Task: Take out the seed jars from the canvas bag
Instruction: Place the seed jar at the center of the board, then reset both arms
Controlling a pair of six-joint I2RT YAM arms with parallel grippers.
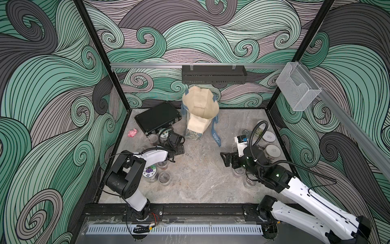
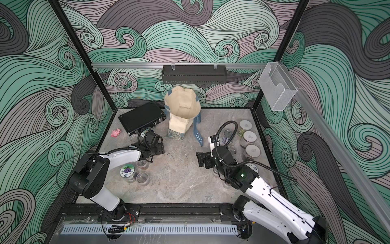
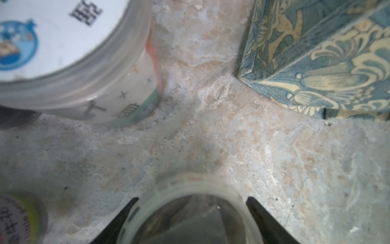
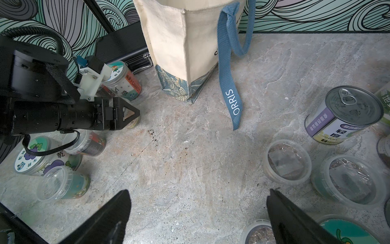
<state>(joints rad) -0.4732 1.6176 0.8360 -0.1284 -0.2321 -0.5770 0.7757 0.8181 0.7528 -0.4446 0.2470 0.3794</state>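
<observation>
The cream canvas bag (image 1: 200, 109) (image 2: 182, 105) (image 4: 185, 42) stands upright at the back middle, its blue strap hanging down to the table. Its leafy base panel (image 3: 316, 63) shows in the left wrist view. Several seed jars stand on the table in two groups. On the left are a grape-sticker jar (image 1: 149, 171) (image 4: 31, 154) and a carrot-label jar (image 3: 63, 52) (image 4: 122, 80). Silvery-lidded jars (image 1: 272, 151) (image 2: 252, 150) stand on the right. My left gripper (image 1: 180, 150) (image 3: 192, 198) straddles a clear-lidded jar (image 3: 190, 211) standing on the table, with a gap at one finger. My right gripper (image 1: 224, 158) (image 4: 199, 192) is open over bare table.
A flat black hard case (image 1: 158, 118) lies behind the left jars, with a pink lump (image 1: 133, 132) beside it. A pull-tab can (image 4: 346, 112) and clear-lidded tubs (image 4: 288, 162) crowd the right side. Dark specks (image 4: 152, 132) dot the table's middle. A black rack (image 1: 214, 74) hangs on the back wall.
</observation>
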